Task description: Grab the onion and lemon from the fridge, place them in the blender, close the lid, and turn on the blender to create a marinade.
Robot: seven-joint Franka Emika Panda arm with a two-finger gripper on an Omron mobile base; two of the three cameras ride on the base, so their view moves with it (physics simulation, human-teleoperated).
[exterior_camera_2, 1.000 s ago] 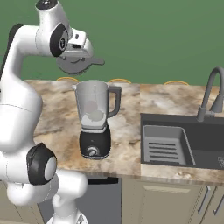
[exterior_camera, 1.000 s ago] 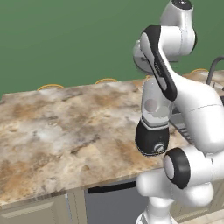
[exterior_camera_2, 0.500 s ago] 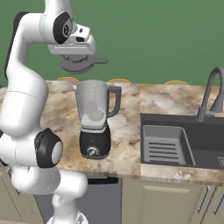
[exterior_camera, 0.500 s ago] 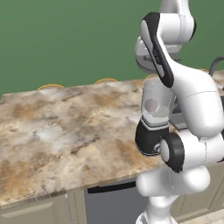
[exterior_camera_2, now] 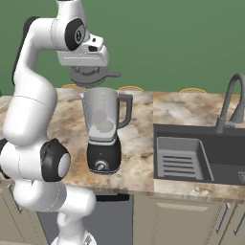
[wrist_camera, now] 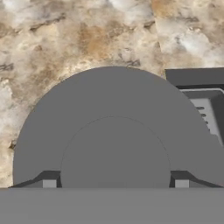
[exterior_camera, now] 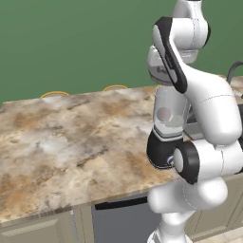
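My gripper (exterior_camera_2: 89, 67) hangs over the blender (exterior_camera_2: 102, 129), shut on the dark grey lid (exterior_camera_2: 91, 75), whose side tab points right. The lid hovers flat, a short way above the jar's open mouth. In the hand view the lid (wrist_camera: 113, 127) spreads below my gripper (wrist_camera: 115, 181), its raised knob between the two fingertips (wrist_camera: 49, 182). Two pale round shapes show through the translucent jar (exterior_camera: 168, 116); I cannot tell which is the onion and which the lemon. The blender's black base with its silver knob (exterior_camera_2: 100, 165) stands on the counter. The fridge is out of view.
The speckled stone counter (exterior_camera: 66, 137) stretches wide to the left of the blender. A dark sink (exterior_camera_2: 191, 153) with a curved faucet (exterior_camera_2: 229, 100) lies to its right. Yellow-rimmed discs (exterior_camera: 54, 94) sit along the back wall.
The arm's elbow has swung round and the hand has come down a little, bringing the lid closer to the jar mouth. The blender has not moved.
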